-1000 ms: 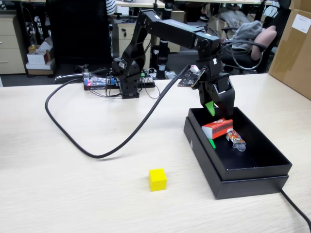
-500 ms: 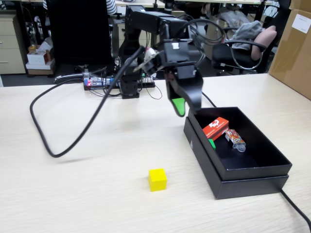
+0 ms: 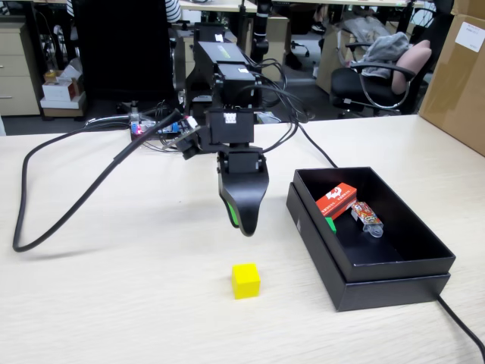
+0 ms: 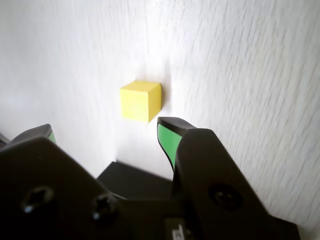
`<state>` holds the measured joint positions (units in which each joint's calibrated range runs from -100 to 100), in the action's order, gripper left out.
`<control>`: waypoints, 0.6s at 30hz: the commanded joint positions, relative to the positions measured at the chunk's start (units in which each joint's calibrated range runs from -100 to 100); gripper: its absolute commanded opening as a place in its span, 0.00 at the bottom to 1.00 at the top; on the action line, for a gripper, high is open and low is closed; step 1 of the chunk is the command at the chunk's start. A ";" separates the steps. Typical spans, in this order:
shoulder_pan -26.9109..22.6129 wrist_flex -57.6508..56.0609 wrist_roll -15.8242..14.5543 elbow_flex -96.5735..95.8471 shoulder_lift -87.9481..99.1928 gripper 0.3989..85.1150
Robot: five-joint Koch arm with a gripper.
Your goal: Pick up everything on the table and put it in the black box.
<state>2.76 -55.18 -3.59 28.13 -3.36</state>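
Gripper jaws apart above the small yellow cube near the desk's front edge; an off-centre descent risks knocking it aside.

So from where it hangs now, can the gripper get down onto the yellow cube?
Probably yes: the gripper hangs open above the yellow cube, which stands alone on bare table, well apart from the black box.

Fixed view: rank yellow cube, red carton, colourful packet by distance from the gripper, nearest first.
1. yellow cube: on the table just below the gripper in this view, in front of it.
2. red carton: to the right, inside the black box, near its far left wall.
3. colourful packet: also in the box, just right of the carton, slightly farther.
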 commanded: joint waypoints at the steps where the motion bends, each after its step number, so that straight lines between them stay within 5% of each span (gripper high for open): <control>1: -0.15 1.57 0.24 6.05 -0.95 0.49; 18: -0.05 1.40 0.20 14.21 -18.85 0.49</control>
<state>2.81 -55.10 -3.59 37.26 -22.99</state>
